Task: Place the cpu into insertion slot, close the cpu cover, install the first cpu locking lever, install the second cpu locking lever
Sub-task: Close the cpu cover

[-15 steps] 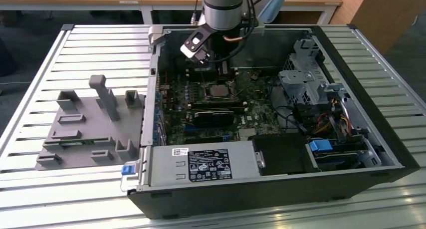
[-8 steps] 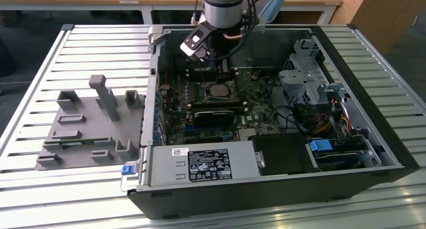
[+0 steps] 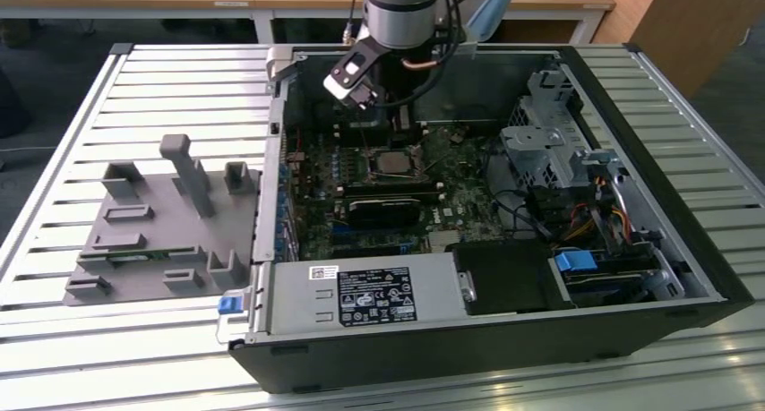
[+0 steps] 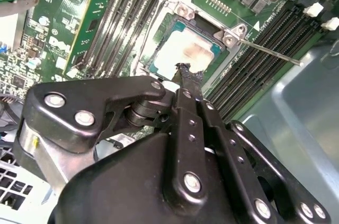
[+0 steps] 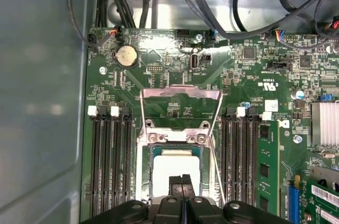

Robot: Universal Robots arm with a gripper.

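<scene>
The cpu [image 5: 175,167] with its pale silver top lies in the insertion slot [image 5: 142,173] on the green motherboard; it is also seen in the second wrist view as cpu [image 4: 185,50] inside the silvery rim of the insertion slot [image 4: 157,37]. The cpu cover [image 5: 180,95] is swung back past its hinge, leaving the chip bare. A thin locking lever [image 4: 267,50] juts out sideways from the socket. My gripper [image 5: 183,181] hovers just over the chip's near edge, fingers pressed together with nothing between them. In the exterior view, the gripper [image 3: 404,133] hangs above the socket [image 3: 392,163].
Memory slots [image 5: 108,160] flank the socket on both sides. Cables [image 5: 212,7] hang near the case wall [image 5: 42,102]. A black card [image 3: 385,205], a white-labelled grey box [image 3: 358,296] and a drive cage [image 3: 550,151] crowd the case. A grey fixture [image 3: 167,214] sits on the exterior view's left.
</scene>
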